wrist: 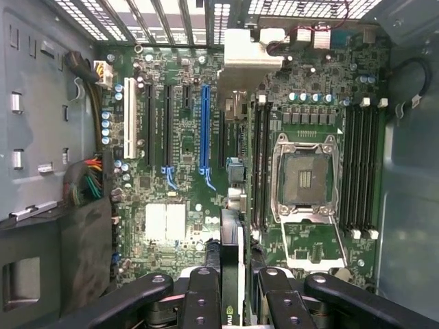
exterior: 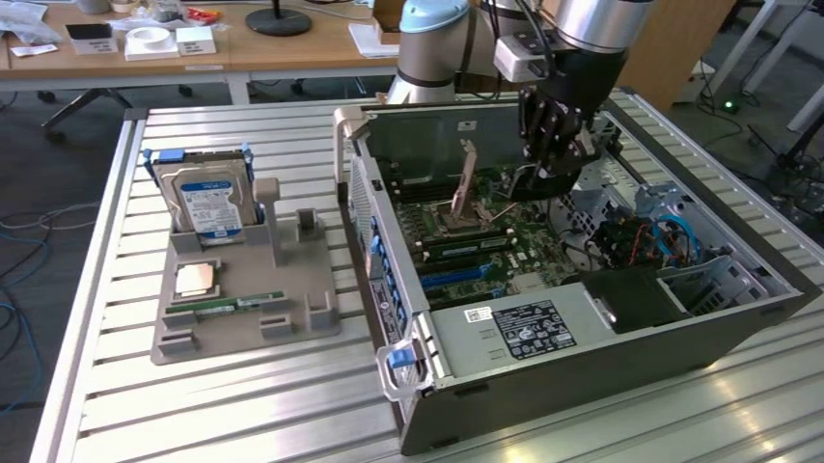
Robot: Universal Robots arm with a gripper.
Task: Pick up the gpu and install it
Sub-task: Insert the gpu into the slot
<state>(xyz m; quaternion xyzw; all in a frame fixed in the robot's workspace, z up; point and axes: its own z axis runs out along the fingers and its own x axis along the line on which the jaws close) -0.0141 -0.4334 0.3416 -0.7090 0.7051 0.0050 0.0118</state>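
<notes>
Tool (wrist: 235,291) clamped on the gpu (wrist: 232,240), card hanging edge-down inside the open computer case (exterior: 554,386), over the motherboard (wrist: 178,226). Blue expansion slot (wrist: 204,123) runs parallel to the card's long axis, offset nearer and toward the exterior view's left of the tool.

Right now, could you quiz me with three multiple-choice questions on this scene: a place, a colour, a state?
1. Where is the gripper? A over the grey holder; B over the open computer case; C over the wooden desk.
2. What colour is the hard drive label? A red; B yellow; C blue.
3. The gripper is: A shut on the gpu; B open, empty; C holding the hard drive.
Answers: B, it hangs above the motherboard; C, blue print shows on it; A, the card sits between its fingers.
</notes>
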